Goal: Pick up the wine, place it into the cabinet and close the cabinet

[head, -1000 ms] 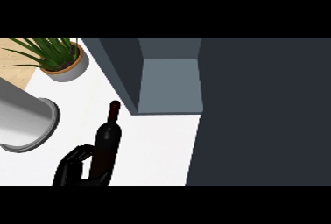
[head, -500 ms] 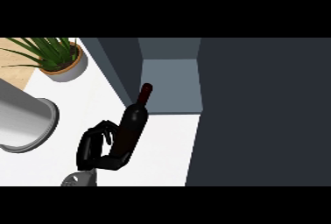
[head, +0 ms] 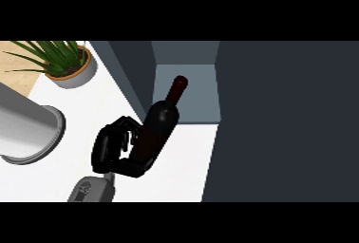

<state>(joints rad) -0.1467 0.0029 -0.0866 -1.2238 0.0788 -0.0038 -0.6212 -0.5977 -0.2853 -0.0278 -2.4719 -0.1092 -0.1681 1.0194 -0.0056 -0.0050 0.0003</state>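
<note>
The left hand (head: 114, 151) has its fingers curled round the lower body of the wine (head: 160, 124). The bottle is tilted over the white bench (head: 179, 178), its neck pointing into the open cabinet (head: 200, 100)

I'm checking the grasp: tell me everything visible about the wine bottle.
The wine bottle looks like dark, glossy glass with a dark red capped neck. It tilts, neck toward the open grey cabinet. The left hand curls round its lower body, hiding the base. Whether it touches the white counter cannot be told.
</note>
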